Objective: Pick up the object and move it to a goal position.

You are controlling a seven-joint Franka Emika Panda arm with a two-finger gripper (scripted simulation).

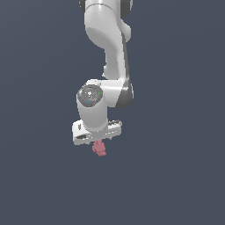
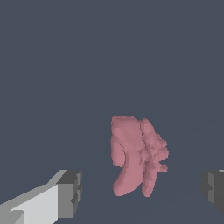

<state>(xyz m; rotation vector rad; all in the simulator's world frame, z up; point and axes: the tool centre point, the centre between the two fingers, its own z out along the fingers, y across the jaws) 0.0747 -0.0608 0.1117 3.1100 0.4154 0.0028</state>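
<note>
Gripper (image 2: 142, 194) spread wide, holding nothing. Wrist view: dark grey finger pads (image 2: 70, 192) stand off on either side of the pink lumpy object (image 2: 135, 155), clear gap on both, no contact. Exterior view: object (image 1: 99, 148) sits directly under the white gripper (image 1: 97, 138), partly hidden by it. Plain dark grey floor (image 1: 176, 176) all round.

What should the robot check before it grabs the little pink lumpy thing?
1. Small dusty pink lumpy object lies between the end effector fingers: ok.
2. Grey finger pads apart, not touching the object: ok, open.
3. End effector sits right over the object in the exterior view: ok.
4. Fingers low enough to close around it: cannot tell.
5. Goal position marked anywhere: cannot tell, none visible.
</note>
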